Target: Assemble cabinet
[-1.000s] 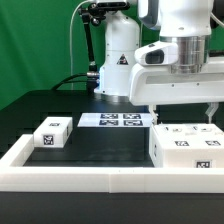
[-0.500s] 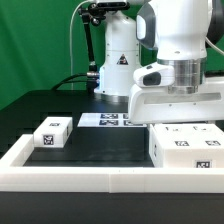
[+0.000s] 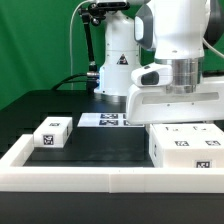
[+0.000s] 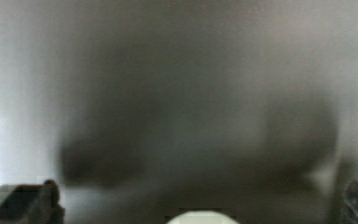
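The cabinet is a large white box with tag markers on its top and front, at the exterior view's right. My gripper hangs right at its back edge, the hand almost touching its top; the fingertips are hidden there. In the wrist view the picture is blurred and dark. Two dark fingers show at the far edges, wide apart, so the gripper is open with a blurred surface close below it. I see nothing held between the fingers.
A small white block with tags lies at the exterior view's left. The marker board lies at the back middle. A white rail borders the table's front and sides. The robot base stands behind.
The hand has come down at the cabinet's back edge. Over the last half second it has hardly moved.
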`<state>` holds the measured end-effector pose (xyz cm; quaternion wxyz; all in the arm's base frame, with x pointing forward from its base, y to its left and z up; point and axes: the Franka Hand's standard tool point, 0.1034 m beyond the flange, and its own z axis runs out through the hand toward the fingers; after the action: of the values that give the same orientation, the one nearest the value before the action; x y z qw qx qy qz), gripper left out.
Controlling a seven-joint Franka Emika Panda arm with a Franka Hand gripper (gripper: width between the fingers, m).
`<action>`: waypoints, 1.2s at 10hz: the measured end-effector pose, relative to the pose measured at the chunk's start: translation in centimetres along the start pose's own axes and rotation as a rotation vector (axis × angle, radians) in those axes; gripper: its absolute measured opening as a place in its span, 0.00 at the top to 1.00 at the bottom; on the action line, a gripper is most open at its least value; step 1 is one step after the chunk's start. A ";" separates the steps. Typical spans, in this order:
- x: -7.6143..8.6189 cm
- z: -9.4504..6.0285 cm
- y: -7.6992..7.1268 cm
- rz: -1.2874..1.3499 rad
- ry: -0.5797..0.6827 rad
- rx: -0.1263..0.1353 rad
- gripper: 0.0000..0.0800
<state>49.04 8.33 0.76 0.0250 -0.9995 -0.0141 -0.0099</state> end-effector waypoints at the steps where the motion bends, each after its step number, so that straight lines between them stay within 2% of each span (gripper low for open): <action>1: -0.1 0.0 -0.8 0.006 0.001 0.001 0.00; 5: 0.1 0.0 -0.7 -0.023 0.008 0.003 0.00; 6: 0.2 0.0 -0.5 -0.034 0.008 0.002 0.04; 7: 0.2 0.1 0.1 -0.052 0.008 0.000 0.25; 9: 0.2 0.1 0.1 -0.059 0.007 0.000 0.63; 10: 0.2 0.1 0.0 -0.060 0.009 0.000 0.74; 12: 0.3 0.1 0.0 -0.060 0.011 0.000 0.74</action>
<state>49.31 8.33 0.70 0.0249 -0.9986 -0.0442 -0.0162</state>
